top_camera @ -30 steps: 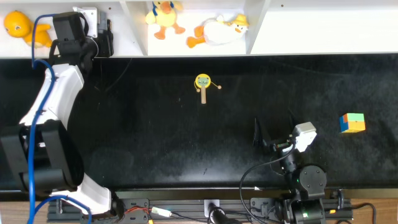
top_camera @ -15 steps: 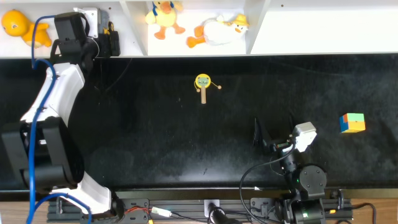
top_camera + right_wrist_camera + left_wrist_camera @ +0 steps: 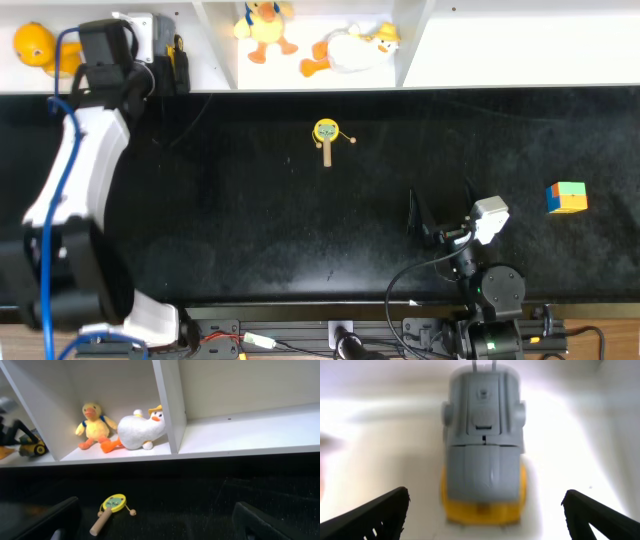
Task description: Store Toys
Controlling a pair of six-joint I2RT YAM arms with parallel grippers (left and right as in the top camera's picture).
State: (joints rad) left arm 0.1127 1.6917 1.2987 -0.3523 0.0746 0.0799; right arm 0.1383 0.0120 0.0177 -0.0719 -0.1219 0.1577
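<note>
Left tool (image 3: 486,494): we see it spread wide before the grey-yellow toy truck (image 3: 484,455), upper left.
Right tool (image 3: 156,505): also spread wide, lower right.

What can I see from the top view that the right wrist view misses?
The top view adds the multicoloured cube at the far right of the black table, and the white left arm reaching to the shelf. The right wrist view adds a front-on look into the compartments, with a yellow wheeled toy in the left one. Both share the yellow duck and the white duck beside it in the middle compartment, and the wooden-handled rattle on the table.
</note>
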